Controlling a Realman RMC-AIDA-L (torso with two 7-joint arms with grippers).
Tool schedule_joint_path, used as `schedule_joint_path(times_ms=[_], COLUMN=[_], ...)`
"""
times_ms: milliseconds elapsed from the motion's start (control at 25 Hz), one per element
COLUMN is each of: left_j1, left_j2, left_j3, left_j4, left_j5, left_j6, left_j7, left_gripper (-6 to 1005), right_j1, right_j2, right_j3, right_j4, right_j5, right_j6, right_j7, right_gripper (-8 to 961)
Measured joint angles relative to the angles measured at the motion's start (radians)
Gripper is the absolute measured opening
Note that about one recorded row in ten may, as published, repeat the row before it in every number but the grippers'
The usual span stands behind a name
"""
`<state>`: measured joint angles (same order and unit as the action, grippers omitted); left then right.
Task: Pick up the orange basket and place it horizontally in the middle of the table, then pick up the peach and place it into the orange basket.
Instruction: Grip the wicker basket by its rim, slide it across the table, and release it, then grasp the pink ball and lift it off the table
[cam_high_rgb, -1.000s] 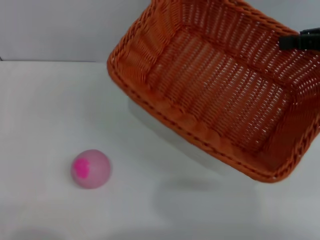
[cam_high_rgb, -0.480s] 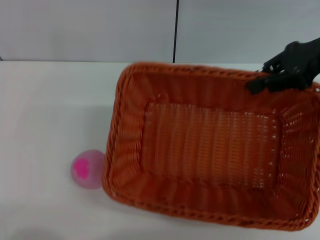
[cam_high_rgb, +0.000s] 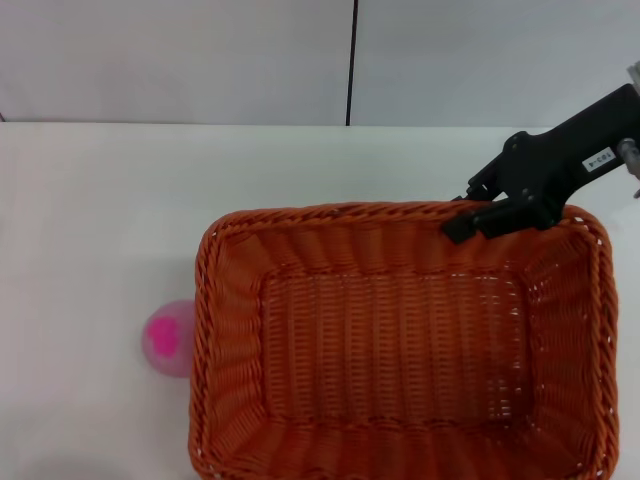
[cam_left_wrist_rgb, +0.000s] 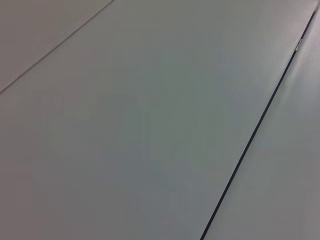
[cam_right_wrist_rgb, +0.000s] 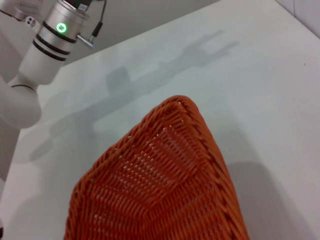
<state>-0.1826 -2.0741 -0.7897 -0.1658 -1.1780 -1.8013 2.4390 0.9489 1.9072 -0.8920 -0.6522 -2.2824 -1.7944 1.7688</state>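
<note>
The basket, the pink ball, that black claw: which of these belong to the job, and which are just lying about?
Part of the job:
- orange basket, gripped at its far rim
- peach, beside the basket's left end
- right gripper, closed on the rim
- table

Lying about:
- nothing else on the table; only the wall behind

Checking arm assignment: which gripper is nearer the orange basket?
Right. The right gripper is at the orange basket's far rim; the left gripper is out of view.

basket (cam_high_rgb: 400, 350) ctr-right on table (cam_high_rgb: 100, 200) | peach (cam_high_rgb: 168, 338) touching its left side
</note>
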Motion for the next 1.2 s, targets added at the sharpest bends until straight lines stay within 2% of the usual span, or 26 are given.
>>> schedule_joint_path(times_ms=[160, 400, 480, 640, 800, 920, 960, 1080, 1160, 1200], left_j1=[-0.003, -0.007, -0.008, -0.009, -0.009, -0.01, -0.01, -0.032, -0.032, -0.048], left_j2=[0.0, 0.003, 0.005, 0.008, 0.011, 0.014, 0.014, 0.029, 0.029, 0.057], left_j3=[0.0, 0.007, 0.014, 0.027, 0.03, 0.031, 0.031, 0.038, 0.038, 0.112], left_j4=[-0.002, 0.0, 0.003, 0.019, 0.054, 0.083, 0.083, 0.214, 0.214, 0.296], left_j5=[0.002, 0.022, 0.036, 0.064, 0.113, 0.162, 0.162, 0.343, 0.343, 0.444], left_j6=[0.001, 0.012, 0.014, 0.015, 0.006, -0.004, -0.004, -0.048, -0.048, -0.063], left_j7=[0.0, 0.0, 0.0, 0.0, 0.0, 0.0, 0.0, -0.001, -0.001, -0.009], left_gripper=[857, 857, 857, 857, 813, 792, 792, 794, 794, 794], right_j1=[0.001, -0.01, -0.028, -0.099, -0.206, -0.314, -0.36, -0.475, -0.55, -0.585], right_j2=[0.009, 0.013, 0.013, 0.019, 0.026, 0.048, 0.061, 0.102, 0.127, 0.138], right_j3=[-0.001, 0.01, 0.038, 0.147, 0.232, 0.282, 0.297, 0.325, 0.331, 0.331], right_j4=[0.003, -0.009, -0.03, -0.066, -0.069, -0.067, -0.065, -0.054, -0.032, -0.014], right_j5=[0.0, 0.002, 0.009, 0.076, 0.273, 0.462, 0.54, 0.734, 0.865, 0.92], right_j6=[0.025, 0.062, 0.095, 0.157, 0.205, 0.224, 0.226, 0.216, 0.204, 0.198], right_j7=[0.0, -0.01, -0.013, -0.056, -0.132, -0.198, -0.226, -0.31, -0.363, -0.385], right_gripper=[197, 377, 377, 376, 376, 376, 376, 376, 376, 376])
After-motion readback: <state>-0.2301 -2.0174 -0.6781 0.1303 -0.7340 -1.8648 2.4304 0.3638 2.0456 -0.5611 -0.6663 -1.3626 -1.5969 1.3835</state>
